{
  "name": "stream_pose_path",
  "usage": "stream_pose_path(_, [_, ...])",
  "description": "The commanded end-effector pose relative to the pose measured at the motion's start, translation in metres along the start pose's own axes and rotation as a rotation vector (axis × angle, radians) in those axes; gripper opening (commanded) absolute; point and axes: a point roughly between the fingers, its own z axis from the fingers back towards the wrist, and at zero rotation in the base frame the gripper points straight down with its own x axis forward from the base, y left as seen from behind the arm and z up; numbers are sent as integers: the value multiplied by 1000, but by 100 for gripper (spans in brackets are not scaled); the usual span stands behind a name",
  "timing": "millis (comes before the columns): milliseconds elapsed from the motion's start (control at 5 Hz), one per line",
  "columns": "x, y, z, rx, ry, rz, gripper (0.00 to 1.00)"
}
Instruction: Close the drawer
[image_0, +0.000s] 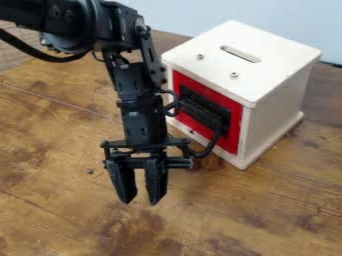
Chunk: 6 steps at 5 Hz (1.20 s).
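Note:
The drawer (222, 108) is the red front of a small white cube box (274, 75), with a dark inset and a black loop handle (203, 125) that juts out toward the lower left. The red front looks about flush with the box. My gripper (139, 194) hangs from the black arm just left of and below the handle, fingers pointing down at the wooden table (54, 150). Its two fingers stand slightly apart with a narrow gap and hold nothing. The arm partly covers the handle's left end.
The white box top has a slot (242, 53) and two small screw heads. A small dark speck (91, 170) lies on the wood left of the gripper. The table's far edge runs along the upper left.

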Motion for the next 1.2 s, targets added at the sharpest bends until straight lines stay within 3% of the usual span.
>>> stream_pose_path(0, [12,8,22,-5,-80,13,100])
stream_pose_path(1000, [20,15,35,-8,-124,18,100])
